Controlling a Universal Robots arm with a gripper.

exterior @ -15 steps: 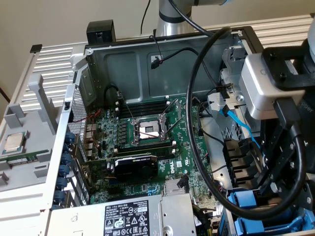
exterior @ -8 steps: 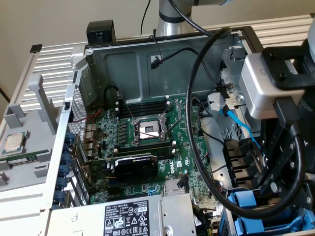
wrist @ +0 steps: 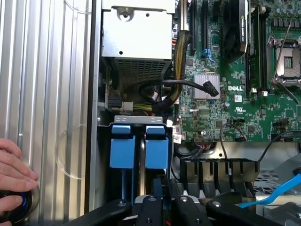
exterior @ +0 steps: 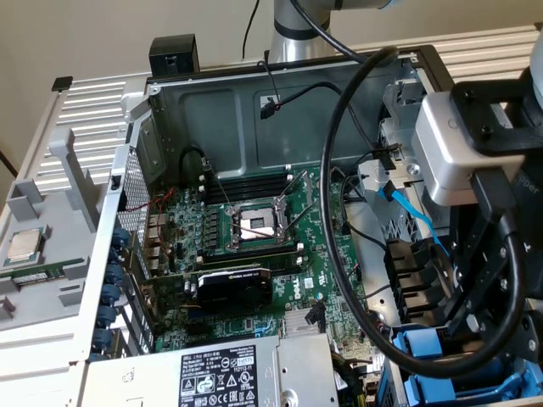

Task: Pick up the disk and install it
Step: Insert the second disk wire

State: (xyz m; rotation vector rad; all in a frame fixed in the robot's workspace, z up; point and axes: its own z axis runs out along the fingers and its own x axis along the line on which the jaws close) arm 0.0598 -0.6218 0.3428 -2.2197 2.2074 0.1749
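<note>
The gripper [wrist: 162,207] hangs low over the drive bay at the edge of the open computer case [exterior: 254,110], its black fingers [wrist: 149,209] drawn nearly closed on what looks like the edge of the disk [wrist: 141,174], standing on edge between two blue carrier tabs [wrist: 123,146]. How firm the grip is cannot be told. The disk itself is mostly hidden in the bay; judged from its metal body and plastic frame, it should be stiff, fairly heavy and shock-sensitive, best gripped by the carrier's rigid sides. On the motherboard [wrist: 225,108] the word DELL reads white. The power supply [exterior: 229,373] bears a white label, its print unreadable. A person's hand [wrist: 14,174] rests at the counter's edge
</note>
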